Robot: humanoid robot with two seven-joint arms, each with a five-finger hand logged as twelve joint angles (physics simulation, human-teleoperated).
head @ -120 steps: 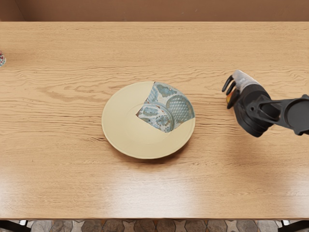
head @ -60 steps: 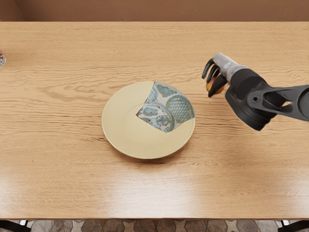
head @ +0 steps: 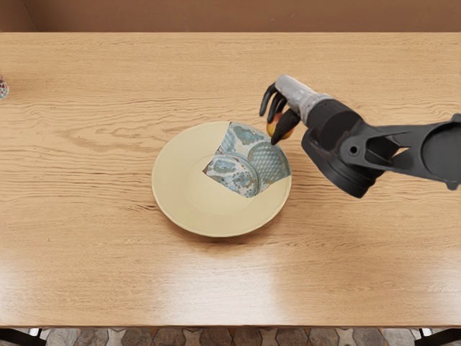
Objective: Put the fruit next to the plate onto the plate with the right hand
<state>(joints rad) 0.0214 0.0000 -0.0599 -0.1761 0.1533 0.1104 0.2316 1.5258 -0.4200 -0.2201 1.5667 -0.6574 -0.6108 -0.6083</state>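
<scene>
A cream plate (head: 187, 194) with a blue patterned patch lies in the middle of the wooden table. My right hand (head: 279, 115) hovers just above the plate's upper right rim, its dark fingers (head: 269, 100) curled around a small orange-yellow fruit (head: 274, 130) that shows only partly between them. The right arm (head: 389, 151) reaches in from the right edge. No left arm shows.
A small patterned object (head: 3, 88) peeks in at the far left edge of the table (head: 108, 274). The table's back edge runs along the top of the view.
The right hand has carried the fruit leftward from the right side of the table to the plate's upper right rim. The plate has stayed put.
</scene>
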